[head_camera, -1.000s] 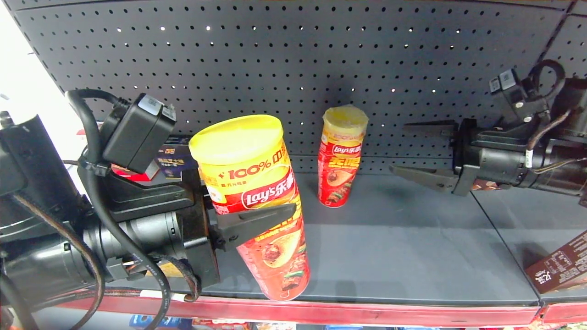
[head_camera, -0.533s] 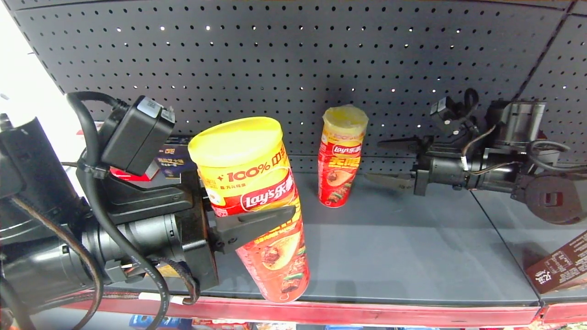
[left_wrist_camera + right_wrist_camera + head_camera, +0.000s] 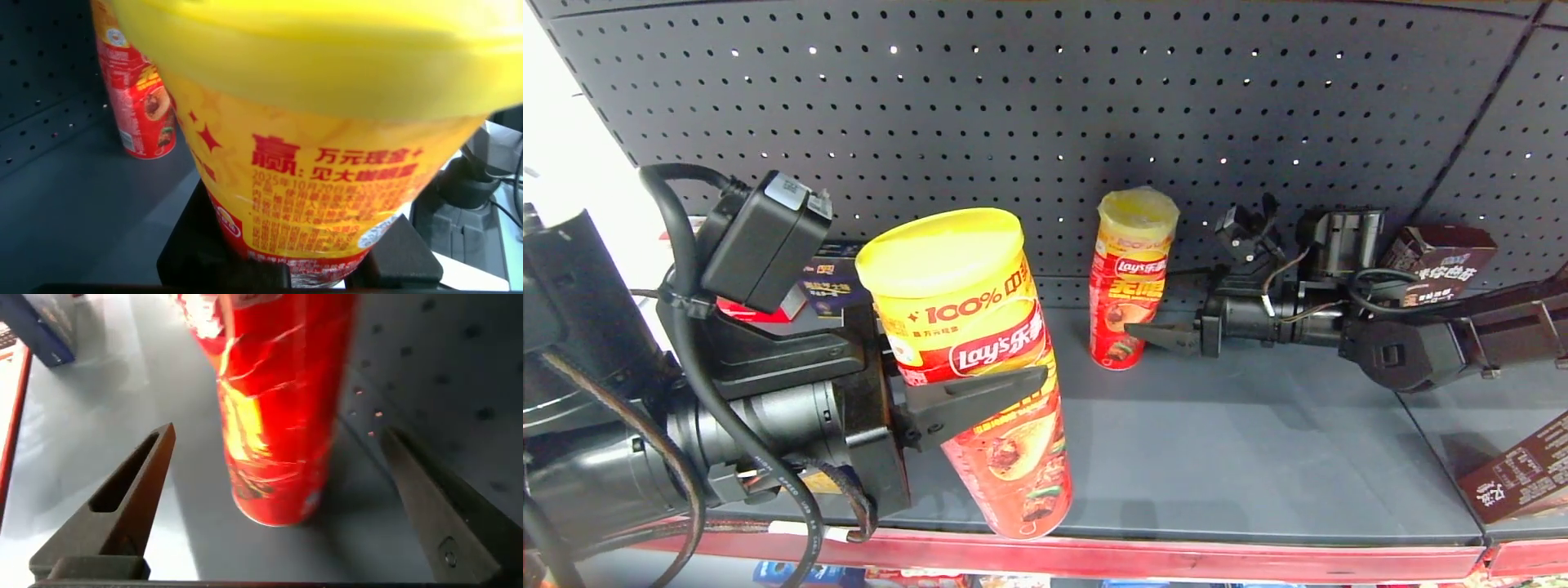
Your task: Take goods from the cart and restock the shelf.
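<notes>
My left gripper (image 3: 976, 396) is shut on a tall red chips can with a yellow lid (image 3: 964, 327). The can tilts, with its base near the front edge of the grey shelf (image 3: 1241, 449). In the left wrist view this can (image 3: 310, 180) looms close above the jaws. A second, matching can (image 3: 1134, 278) stands upright at the back of the shelf, against the pegboard. My right gripper (image 3: 1168, 306) is open just to that can's right, fingertips almost at it. In the right wrist view the standing can (image 3: 278, 416) sits ahead of the two spread fingers (image 3: 122, 506).
The dark pegboard wall (image 3: 1045, 106) closes off the back. One brown box (image 3: 1441, 261) stands at the back right and another (image 3: 1515, 482) at the front right. Small boxes (image 3: 829, 286) lie behind my left gripper. A red strip (image 3: 1176, 559) edges the shelf front.
My right arm has swung left and deeper into the shelf, bringing its open gripper up to the standing can and uncovering the brown box behind. The left gripper and its can have barely moved.
</notes>
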